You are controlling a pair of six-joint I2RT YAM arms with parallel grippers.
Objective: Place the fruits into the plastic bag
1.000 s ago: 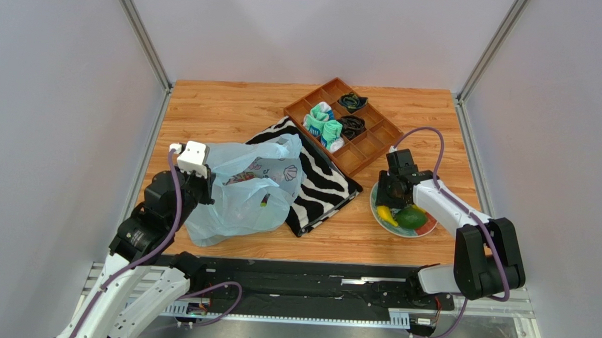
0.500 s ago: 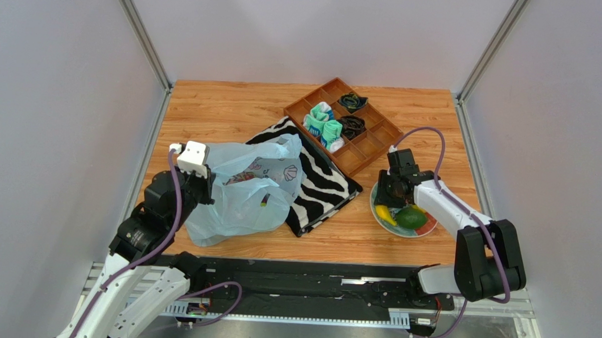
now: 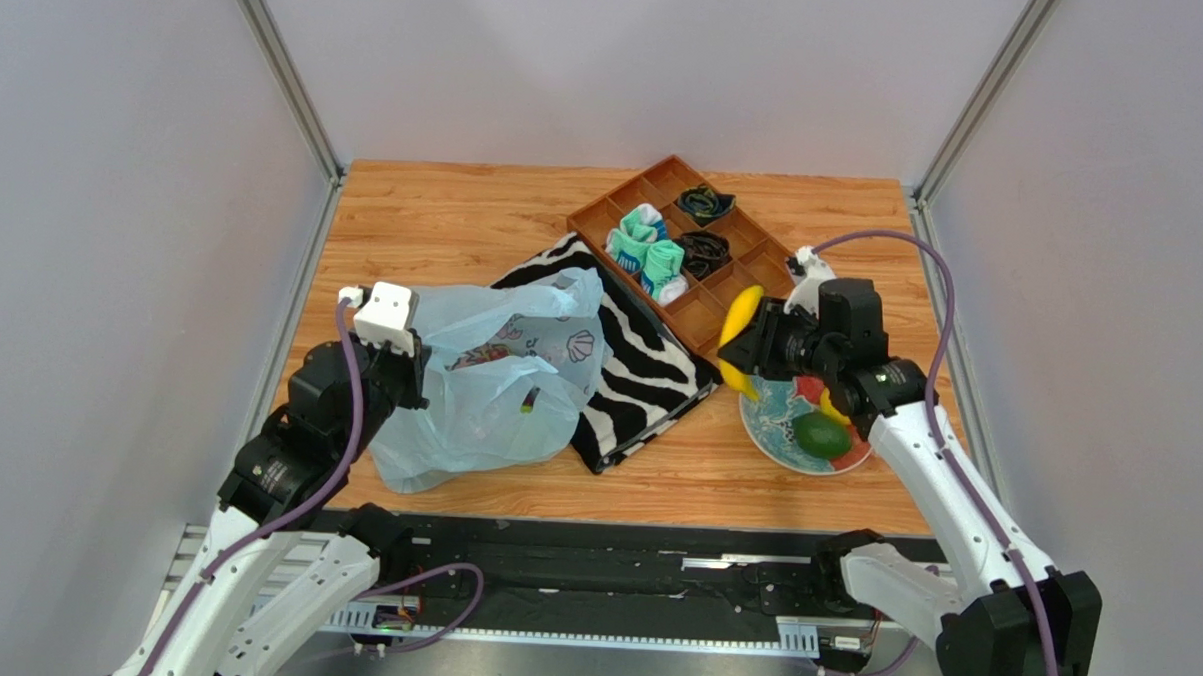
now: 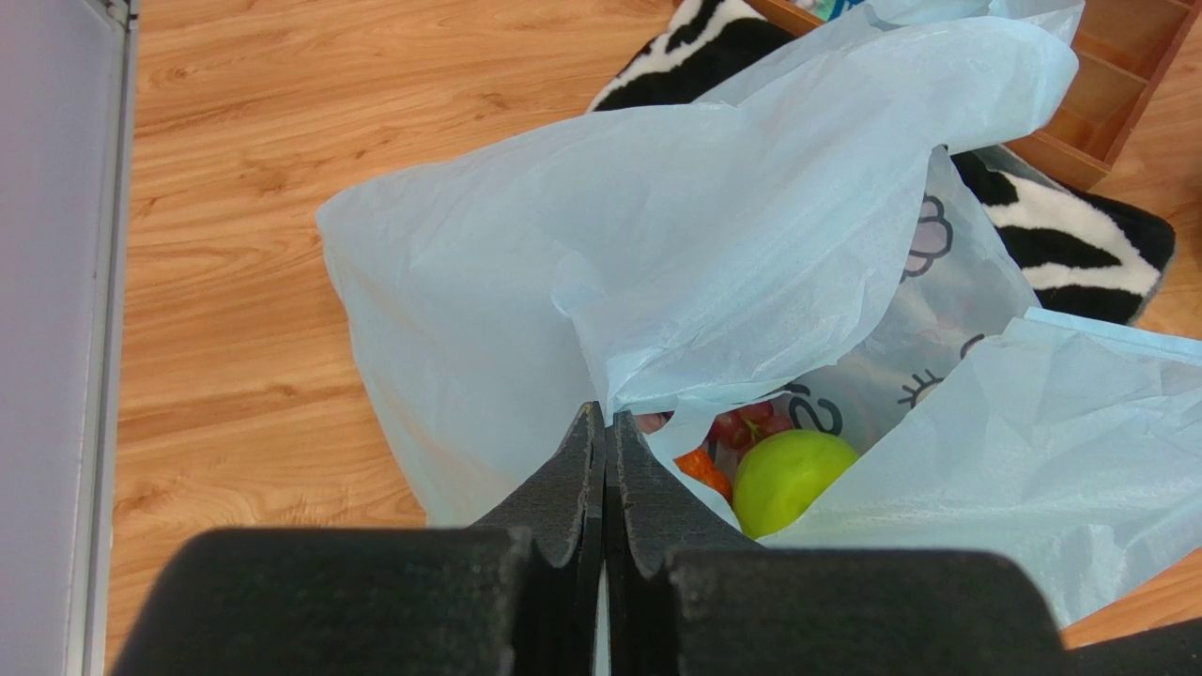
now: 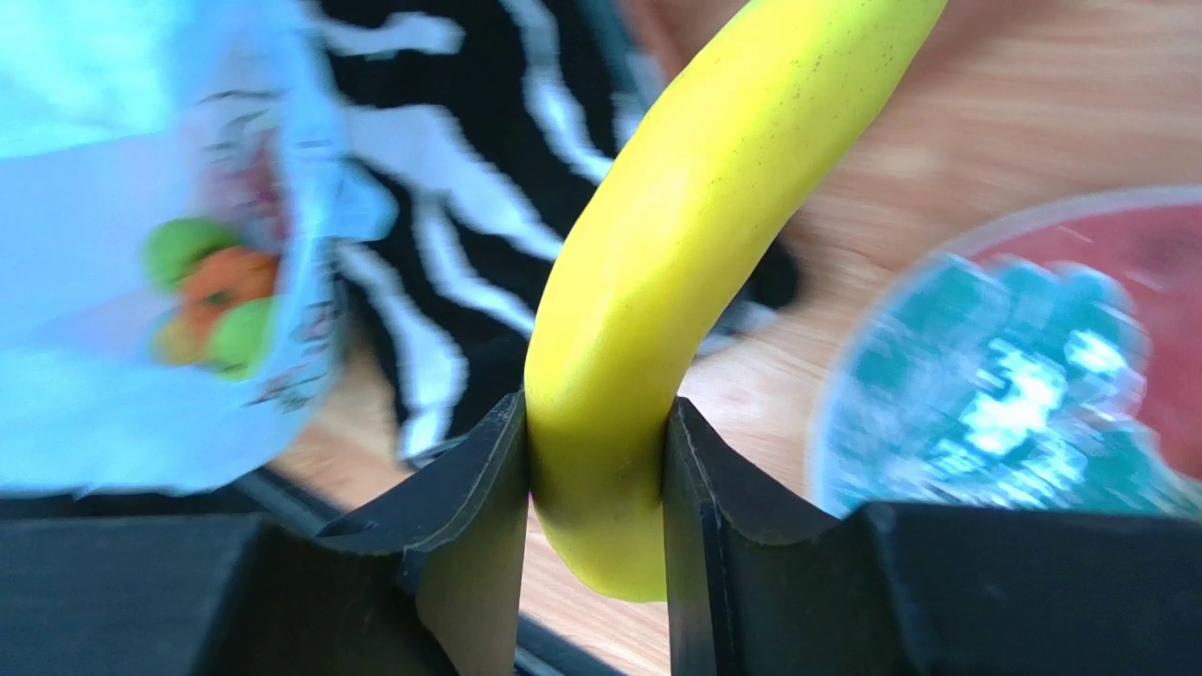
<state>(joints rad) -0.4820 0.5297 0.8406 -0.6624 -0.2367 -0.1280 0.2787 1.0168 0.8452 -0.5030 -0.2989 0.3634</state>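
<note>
The light-blue plastic bag (image 3: 486,379) lies on the left of the table, its mouth held up. My left gripper (image 4: 607,423) is shut on the bag's rim (image 4: 677,254). Inside the bag I see a green apple (image 4: 790,479) and red grapes (image 4: 745,426). My right gripper (image 5: 596,409) is shut on a yellow banana (image 5: 706,240), held in the air above the plate's (image 3: 778,427) far-left edge, where the banana (image 3: 739,331) stands nearly upright. A dark green round fruit (image 3: 822,435) rests on the plate.
A zebra-striped cloth (image 3: 637,355) lies between the bag and the plate, partly under the bag. Behind it stands a wooden compartment tray (image 3: 737,290) holding teal-and-white socks (image 3: 648,250) and dark items. Grey walls close in the table on three sides.
The right gripper closed on the banana and lifted it off the plate, rising and swinging toward the tray. The left gripper and the bag have not moved.
</note>
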